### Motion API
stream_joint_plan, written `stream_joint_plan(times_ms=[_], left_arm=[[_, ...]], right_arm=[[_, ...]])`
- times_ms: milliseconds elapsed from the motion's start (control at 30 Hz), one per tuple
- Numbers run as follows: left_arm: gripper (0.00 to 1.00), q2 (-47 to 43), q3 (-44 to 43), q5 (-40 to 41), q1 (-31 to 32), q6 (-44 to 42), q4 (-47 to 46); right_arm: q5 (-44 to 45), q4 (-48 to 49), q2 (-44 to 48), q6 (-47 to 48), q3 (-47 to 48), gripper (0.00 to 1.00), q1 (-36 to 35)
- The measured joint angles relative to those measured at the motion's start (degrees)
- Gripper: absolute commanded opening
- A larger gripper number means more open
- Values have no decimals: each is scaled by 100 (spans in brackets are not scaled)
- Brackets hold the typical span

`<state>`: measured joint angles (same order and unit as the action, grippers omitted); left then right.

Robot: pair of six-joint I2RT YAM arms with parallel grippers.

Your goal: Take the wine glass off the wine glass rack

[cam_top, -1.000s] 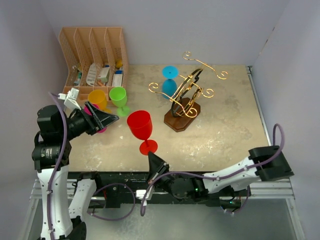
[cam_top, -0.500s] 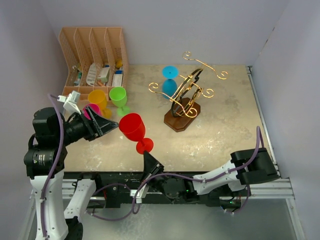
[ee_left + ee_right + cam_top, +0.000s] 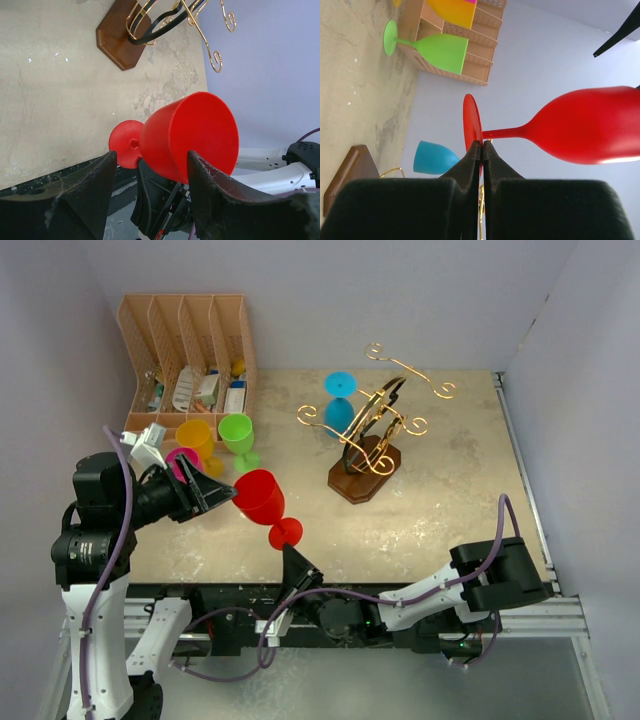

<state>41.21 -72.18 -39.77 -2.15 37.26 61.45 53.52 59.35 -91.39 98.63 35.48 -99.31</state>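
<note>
Seeing red wine glass [image 3: 260, 498] tilting between 2 grippers, well apart from wine glass rack [image 3: 362, 478], which is standing far-right of left gripper [image 3: 150, 157]. Pinching foot [image 3: 471, 125] rim: right gripper [image 3: 481, 145], clenched tight. Spreading wide: left gripper, bowl [image 3: 192, 135] lying just ahead between its fingers [image 3: 75, 200], contact not confirmable. Long axis running left gripper to right gripper. Hanging on rack: blue wine glass [image 3: 338, 416], hook point hard to make out.

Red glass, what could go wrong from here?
The right gripper pinches the red glass only by the thin edge of its foot, and the glass is tilted, so it may pivot or slip. The left gripper flanks the bowl but looks open; a release now could drop it. The green glass stands close by and could get knocked.
</note>
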Motion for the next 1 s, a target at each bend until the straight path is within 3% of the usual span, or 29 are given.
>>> stream_joint_plan(times_ms=[567, 833, 1000], left_arm=[[54, 175, 0, 87, 87, -142, 24], [25, 177, 127, 118, 140, -254, 39], [11, 175, 339, 125, 149, -289, -63]], right_arm=[[74, -103, -387, 9, 319, 0, 0], [103, -55, -627, 105, 378, 0, 0], [125, -39, -627, 105, 378, 0, 0]])
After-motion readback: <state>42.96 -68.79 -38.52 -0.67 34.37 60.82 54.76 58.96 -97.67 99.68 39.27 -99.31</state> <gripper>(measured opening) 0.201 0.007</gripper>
